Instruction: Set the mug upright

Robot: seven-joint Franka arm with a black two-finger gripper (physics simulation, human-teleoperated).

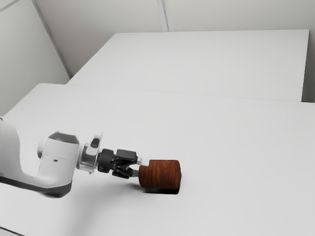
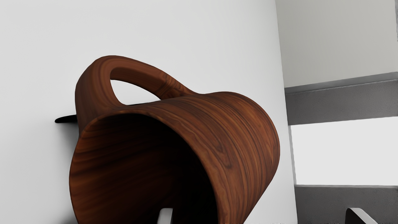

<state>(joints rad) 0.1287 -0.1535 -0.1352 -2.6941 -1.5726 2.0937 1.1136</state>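
Exterior view: the wood-grained mug (image 1: 160, 174) lies on its side on the white bench (image 1: 236, 142), its round wall up and its mouth facing the end effector (image 1: 142, 167), with its base toward the exterior view's right. A black shadow (image 1: 167, 191) runs along the mug's lower edge. The white arm (image 1: 56, 160) comes in from the exterior view's left, reaching low over the bench, and the end effector is at the mug's mouth. Behind the bench is another white surface (image 1: 197, 59), with a pale wall (image 1: 98, 29) beyond it. In the wrist view, the end effector (image 2: 261, 216) is open, its two fingers well apart: one fingertip (image 2: 165, 216) shows in front of the mug's dark hollow, and the other is out past the mug's outer wall, with a gap between it and the wood. I can't tell whether the first one touches the inside. The looped handle (image 2: 93, 79) joins the mug near the rim (image 2: 189, 141) and again farther back toward the base
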